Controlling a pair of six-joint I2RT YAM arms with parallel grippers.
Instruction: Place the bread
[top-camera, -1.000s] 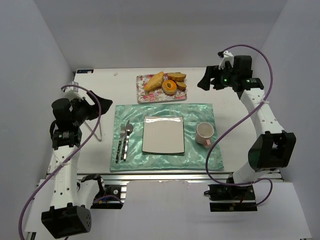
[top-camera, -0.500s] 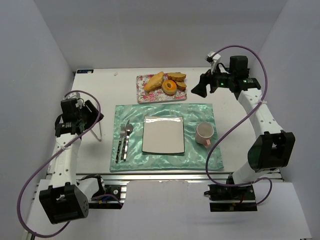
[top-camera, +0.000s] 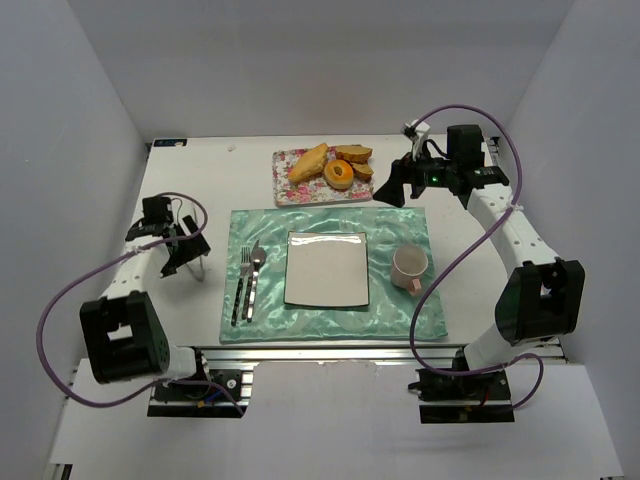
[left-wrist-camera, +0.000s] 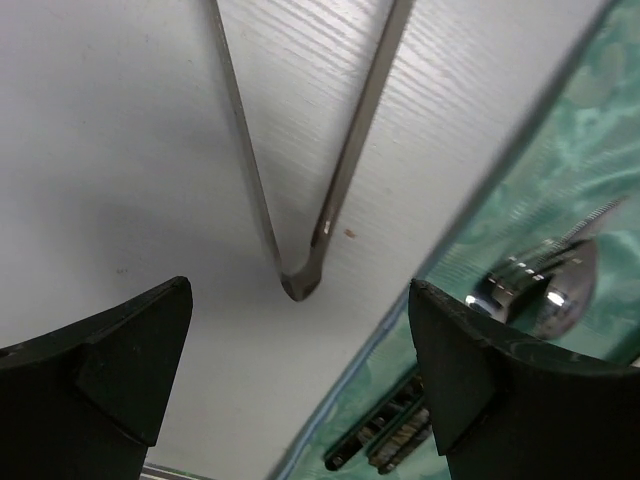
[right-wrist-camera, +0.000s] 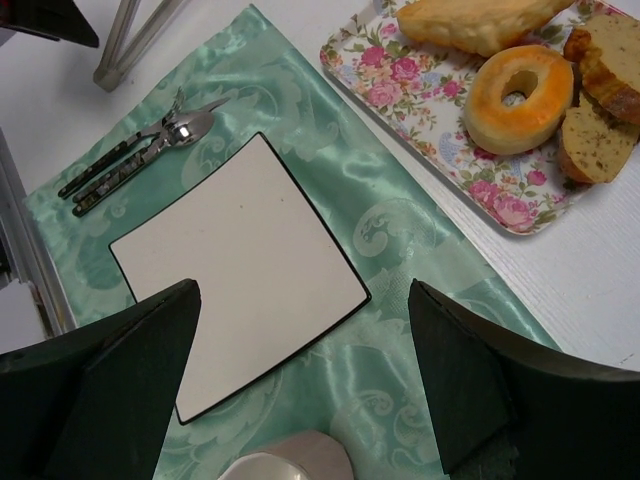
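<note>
White tabletop between plain white walls. Both grippers are spread and empty. The left gripper (left-wrist-camera: 300, 295) hangs over the tongs (left-wrist-camera: 348, 150), left of the plate (top-camera: 327, 268). The right gripper (right-wrist-camera: 305, 290) hovers past the plate's far right corner. The bread (right-wrist-camera: 480, 20) lies on the tray (right-wrist-camera: 400, 75), beyond the plate's far edge.

Risk: the ring (right-wrist-camera: 490, 115) and slices (right-wrist-camera: 600, 60) crowd the bread, so a loose approach could pinch the wrong piece or shove the tray. Its tapered ends may also slip.

Count: one bread, one ring, two slices, one plate, one mug (top-camera: 409, 266), one fork (top-camera: 242, 280), one spoon (top-camera: 253, 285), one tongs, one mat (top-camera: 400, 225).
</note>
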